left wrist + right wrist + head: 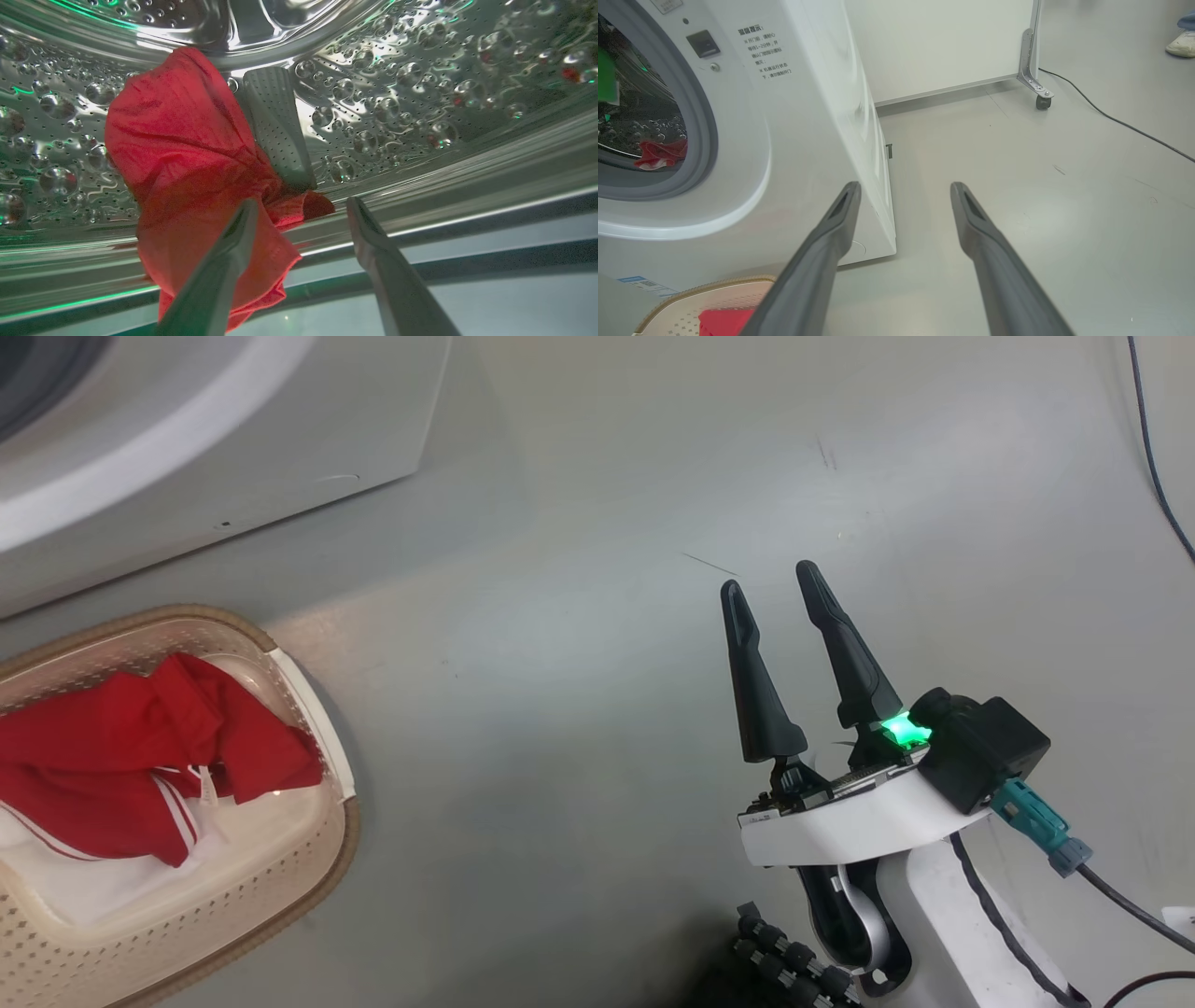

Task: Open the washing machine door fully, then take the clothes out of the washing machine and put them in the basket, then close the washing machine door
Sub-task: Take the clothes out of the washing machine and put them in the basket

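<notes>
Grey floor (pixel 579 728) stretches out beneath me, scuffed here and there. Closest in, my right hand (pixel 769 577) hangs over it with its two dark fingers spread apart, gripping nothing, and a green light glows at its base.

To my left, the basket (pixel 347 821) sits on the floor just in front of the washing machine (pixel 280 439). Red clothes (pixel 112 756) with white stripe trim lie heaped inside it, over some white material. Seen along my right hand (pixel 905 185), the basket's brown rim (pixel 714 283) shows just below the machine's white front, and my fingers point past the machine's front corner.

My left hand (pixel 301 201) is at the mouth of the drum (pixel 420 93), its fingers apart as well. A red garment (pixel 187 158) hangs there, leaning against the pale perforated paddle (pixel 275 126) and spilling down over the drum's lip. One finger (pixel 219 270) crosses in front of the cloth; I cannot tell whether it touches. The other finger stands clear of it, beside the cloth's folded corner.

From the right wrist, that same garment (pixel 661 154) shows low inside the grey rubber ring (pixel 704 135).

Farther off, a white panel (pixel 943 42) stands on a caster (pixel 1043 100), a black cable (pixel 1111 119) trails across the floor, and a person's pale shoe (pixel 1181 44) rests at the far edge.
</notes>
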Controlling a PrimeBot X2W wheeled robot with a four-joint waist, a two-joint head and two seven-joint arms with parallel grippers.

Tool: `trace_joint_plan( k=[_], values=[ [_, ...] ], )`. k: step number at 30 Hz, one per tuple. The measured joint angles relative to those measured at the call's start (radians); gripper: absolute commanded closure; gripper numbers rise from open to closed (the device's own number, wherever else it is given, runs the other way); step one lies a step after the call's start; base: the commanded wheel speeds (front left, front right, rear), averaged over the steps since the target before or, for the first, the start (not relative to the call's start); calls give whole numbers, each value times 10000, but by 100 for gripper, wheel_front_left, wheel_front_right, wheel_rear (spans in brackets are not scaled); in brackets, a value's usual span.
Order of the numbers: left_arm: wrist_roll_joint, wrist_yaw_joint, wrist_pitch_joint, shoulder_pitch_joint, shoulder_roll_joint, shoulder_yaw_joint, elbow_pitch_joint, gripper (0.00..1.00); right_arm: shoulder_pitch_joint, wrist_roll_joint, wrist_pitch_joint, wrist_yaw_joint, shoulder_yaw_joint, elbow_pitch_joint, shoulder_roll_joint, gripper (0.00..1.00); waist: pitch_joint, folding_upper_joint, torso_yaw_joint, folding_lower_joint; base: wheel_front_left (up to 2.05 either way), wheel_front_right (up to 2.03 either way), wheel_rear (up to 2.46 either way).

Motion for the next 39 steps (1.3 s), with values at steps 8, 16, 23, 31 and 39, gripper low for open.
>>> trace_joint_plan(
  k=[8,16,23,31,39],
  values=[
    [228,276,955,-593,614,52,332,0,-343,265,0,-88,178,-58,4,0,571,0,-383,0,0,0,0],
    [621,472,1544,-989,1162,-61,466,0,-617,527,0,-163,276,-109,6,0,944,0,-701,0,0,0,0],
    [775,667,2205,-1262,1429,-44,616,0,-804,686,0,-178,316,-146,12,0,1169,0,-885,-1,0,0,0],
    [725,928,2744,-1387,1421,-15,744,61,-848,763,0,-251,320,-144,12,0,1237,0,-992,-1,0,0,0],
    [734,991,3035,-1497,1430,-94,683,100,-987,780,0,-253,316,-146,12,0,1261,0,-1039,-1,0,0,0]
  ],
)
